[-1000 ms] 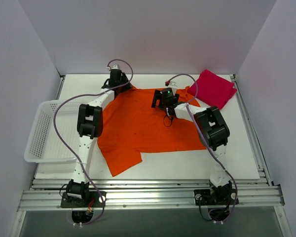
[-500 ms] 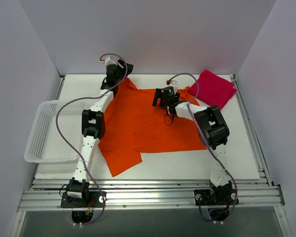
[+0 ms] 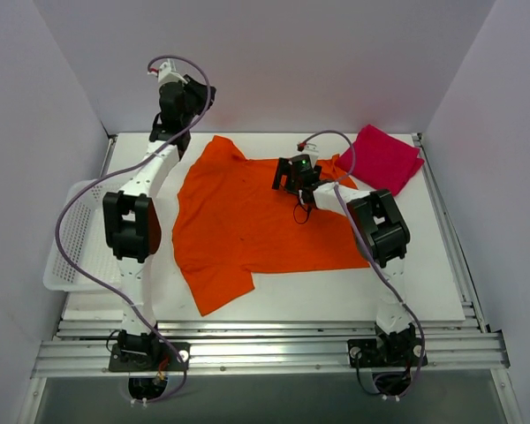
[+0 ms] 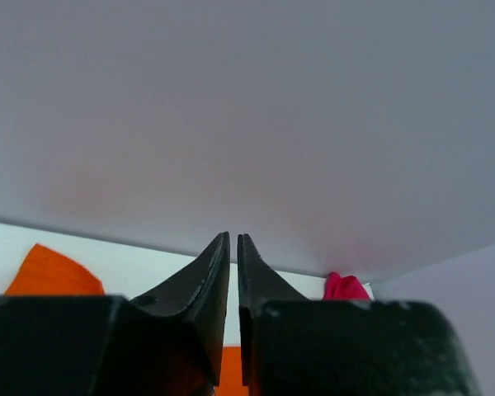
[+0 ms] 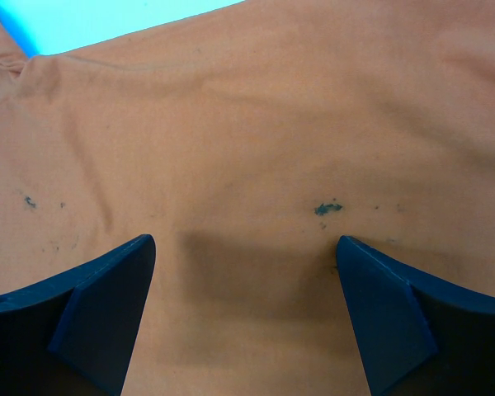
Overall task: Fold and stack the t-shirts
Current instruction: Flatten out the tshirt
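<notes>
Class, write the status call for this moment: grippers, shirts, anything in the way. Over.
Left gripper raised, nearly shut, empty. Right gripper open over orange t-shirt, spread out, unfolded. Red t-shirt folded, far right. Nothing in the way.

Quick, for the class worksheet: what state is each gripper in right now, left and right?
Left gripper: closed, holding nothing, raised in the air.
Right gripper: open at the orange t-shirt, gripping nothing.

The orange shirt [image 3: 247, 221] lay unfolded, spread flat across the middle of the desk [image 3: 336, 296], faintly dark-speckled, with one sleeve pointing near-left. The red shirt [image 3: 384, 159] lay folded at the far right corner.
</notes>
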You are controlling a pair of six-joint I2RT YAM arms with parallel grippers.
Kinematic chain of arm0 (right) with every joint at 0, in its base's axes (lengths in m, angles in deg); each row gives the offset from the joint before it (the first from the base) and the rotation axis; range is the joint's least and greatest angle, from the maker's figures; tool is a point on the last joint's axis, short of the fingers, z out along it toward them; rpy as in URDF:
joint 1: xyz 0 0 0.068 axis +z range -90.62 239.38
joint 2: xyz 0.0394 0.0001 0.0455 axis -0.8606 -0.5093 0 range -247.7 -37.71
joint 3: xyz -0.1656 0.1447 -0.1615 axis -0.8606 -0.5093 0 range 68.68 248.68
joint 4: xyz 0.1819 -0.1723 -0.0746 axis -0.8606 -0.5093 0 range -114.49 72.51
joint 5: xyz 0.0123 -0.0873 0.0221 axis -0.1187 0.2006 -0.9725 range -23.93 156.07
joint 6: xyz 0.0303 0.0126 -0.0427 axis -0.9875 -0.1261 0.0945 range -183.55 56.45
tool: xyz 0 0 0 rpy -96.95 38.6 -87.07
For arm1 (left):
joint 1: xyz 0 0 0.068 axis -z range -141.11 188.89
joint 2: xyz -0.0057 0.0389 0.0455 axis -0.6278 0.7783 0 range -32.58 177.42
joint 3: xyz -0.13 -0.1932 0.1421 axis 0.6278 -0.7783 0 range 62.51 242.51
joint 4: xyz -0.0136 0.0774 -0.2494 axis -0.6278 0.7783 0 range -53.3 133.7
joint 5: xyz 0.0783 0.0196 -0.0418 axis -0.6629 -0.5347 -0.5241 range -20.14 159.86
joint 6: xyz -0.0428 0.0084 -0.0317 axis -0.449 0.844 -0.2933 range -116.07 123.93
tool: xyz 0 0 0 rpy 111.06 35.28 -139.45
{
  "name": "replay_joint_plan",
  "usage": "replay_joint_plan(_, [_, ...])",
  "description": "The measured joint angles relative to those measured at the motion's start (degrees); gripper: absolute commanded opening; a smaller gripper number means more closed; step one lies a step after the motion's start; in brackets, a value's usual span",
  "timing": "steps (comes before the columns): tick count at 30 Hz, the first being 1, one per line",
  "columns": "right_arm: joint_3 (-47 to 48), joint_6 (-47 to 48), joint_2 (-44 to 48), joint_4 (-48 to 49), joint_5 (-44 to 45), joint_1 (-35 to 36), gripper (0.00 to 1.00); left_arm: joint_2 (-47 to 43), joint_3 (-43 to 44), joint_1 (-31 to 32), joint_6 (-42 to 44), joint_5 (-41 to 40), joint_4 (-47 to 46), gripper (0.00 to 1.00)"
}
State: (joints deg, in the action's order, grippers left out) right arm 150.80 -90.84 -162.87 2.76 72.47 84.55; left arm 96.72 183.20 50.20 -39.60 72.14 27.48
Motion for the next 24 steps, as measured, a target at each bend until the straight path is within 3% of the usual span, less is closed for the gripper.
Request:
replay_joint_plan(1, [0.00, -0.02, 0.00, 0.00, -0.02, 0.00, 0.87, -2.10, -2.64, 0.00, 0.50, -0.68, 0.09, 0.03])
replay_joint_plan(5, [-0.02, -0.04, 0.02, 0.02, -0.20, 0.00, 0.87, -3.41, -8.50, -0.07, 1.60, -2.01, 1.86, 0.02])
replay_joint_plan(11, [-0.70, -0.07, 0.33, 0.46, -0.28, 0.00, 0.86, 6.95, -9.03, 0.28, 1.44, -2.08, 11.02, 0.02])
replay_joint_plan(16, [-1.86, -0.09, 1.25, 0.57, -0.50, -0.02, 0.86, 17.16, -0.70, 1.88, 1.70, -2.32, 18.10, 0.02])
replay_joint_plan(24, [-2.97, -0.31, 2.05, 0.61, -0.94, -0.52, 0.86, 23.30, 16.55, 5.22, 2.49, -2.73, 24.76, 0.02])
